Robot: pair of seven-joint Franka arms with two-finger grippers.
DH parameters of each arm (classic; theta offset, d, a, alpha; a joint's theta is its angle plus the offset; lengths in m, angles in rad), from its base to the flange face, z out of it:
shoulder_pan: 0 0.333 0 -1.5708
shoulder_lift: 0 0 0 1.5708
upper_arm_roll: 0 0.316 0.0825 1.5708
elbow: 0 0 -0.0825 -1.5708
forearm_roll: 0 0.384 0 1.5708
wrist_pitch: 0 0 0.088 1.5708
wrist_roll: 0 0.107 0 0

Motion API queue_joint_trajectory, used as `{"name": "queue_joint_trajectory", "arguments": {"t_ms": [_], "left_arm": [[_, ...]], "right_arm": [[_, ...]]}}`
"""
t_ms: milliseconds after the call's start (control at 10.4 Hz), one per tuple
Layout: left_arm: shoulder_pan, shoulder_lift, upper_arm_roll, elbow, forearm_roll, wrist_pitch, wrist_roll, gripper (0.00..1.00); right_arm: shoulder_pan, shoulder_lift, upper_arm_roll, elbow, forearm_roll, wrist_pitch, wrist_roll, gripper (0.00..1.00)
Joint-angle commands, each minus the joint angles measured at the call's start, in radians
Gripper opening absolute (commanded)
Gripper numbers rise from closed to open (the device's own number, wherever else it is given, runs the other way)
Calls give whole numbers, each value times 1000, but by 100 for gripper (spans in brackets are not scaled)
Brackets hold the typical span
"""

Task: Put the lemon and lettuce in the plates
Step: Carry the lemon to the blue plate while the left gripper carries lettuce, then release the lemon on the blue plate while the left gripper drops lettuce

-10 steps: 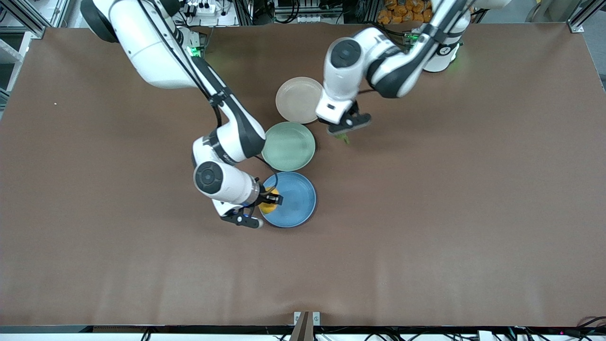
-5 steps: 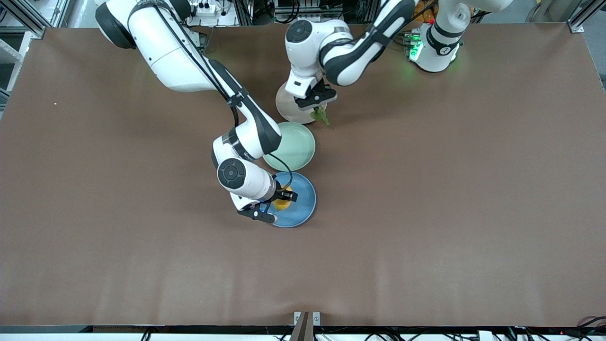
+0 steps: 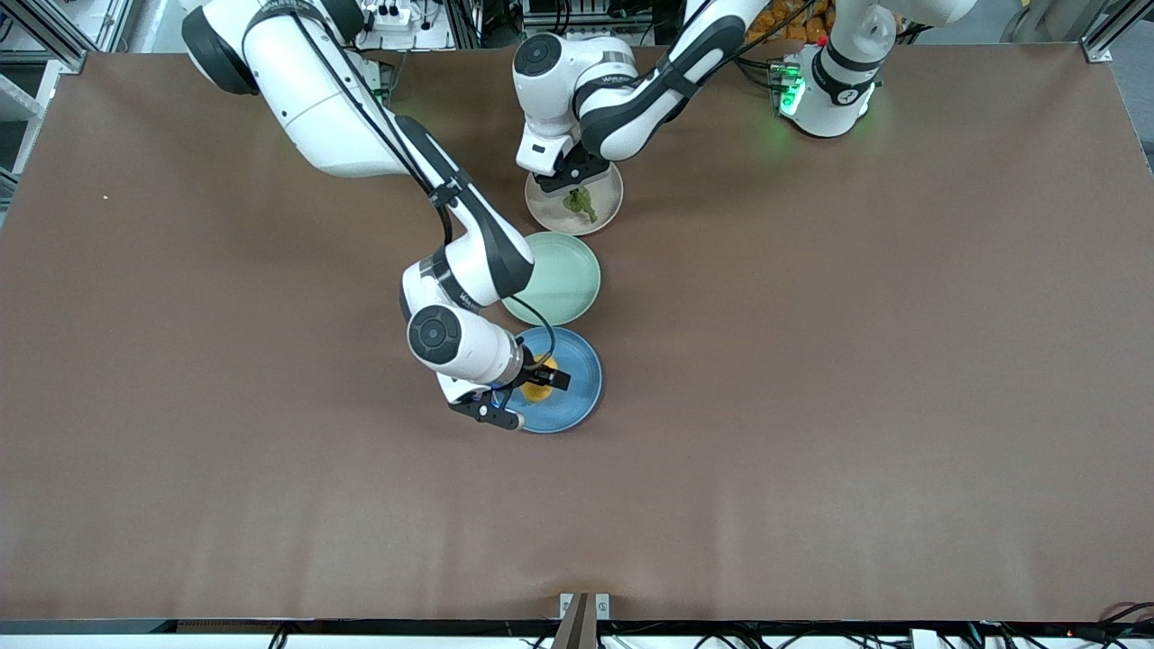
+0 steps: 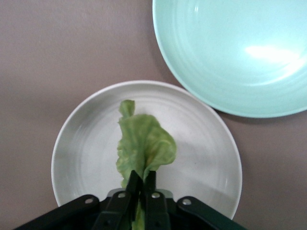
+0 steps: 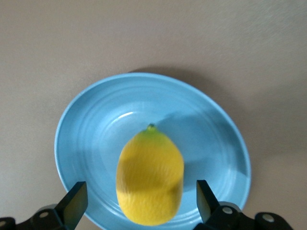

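The yellow lemon lies between the spread fingers of my right gripper, with a gap on each side, over the blue plate. In the front view the lemon and the right gripper are over the part of the blue plate toward the right arm's end. My left gripper is shut on the stem end of the green lettuce, which hangs over the pale pink-beige plate. The front view shows the left gripper, the lettuce and this plate.
A mint green plate stands between the two task plates, nearly touching both; it also shows in the left wrist view. Bare brown table lies all round the three plates.
My left gripper has carried the lettuce from beside the pale plate to over it. My right gripper has moved with the lemon from the blue plate's rim to farther over the plate.
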Motion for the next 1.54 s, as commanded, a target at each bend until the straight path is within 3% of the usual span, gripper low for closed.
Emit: {"name": "queue_joint_trajectory", "arguments": {"t_ms": [0, 192, 385, 577, 769, 1058, 1250, 1442], "left_arm": [[-4, 16, -17, 27, 30, -8, -39, 100], [48, -37, -21, 56, 29, -39, -37, 100], [70, -53, -18, 184, 27, -173, -22, 100], [137, -94, -5, 262, 13, -261, 155, 100], [267, -173, -4, 257, -60, -264, 400, 100], [454, -266, -2, 259, -161, -318, 732, 100], [543, -322, 11, 257, -224, -361, 951, 100], [573, -388, 87, 259, -231, -416, 1086, 100]], "right_arm": [[-55, -68, -6, 38, 17, -197, -79, 100], [-97, -143, -66, 29, 48, -288, -189, 100], [-121, -201, -154, 18, 28, -422, -344, 100], [-153, -299, -239, -75, 26, -454, -532, 100], [-240, -402, -244, -163, 19, -455, -628, 100], [-310, -511, -242, -178, -171, -512, -638, 100], [-353, -585, -238, -178, -173, -578, -650, 100], [-379, -652, -232, -178, -176, -628, -650, 100]]}}
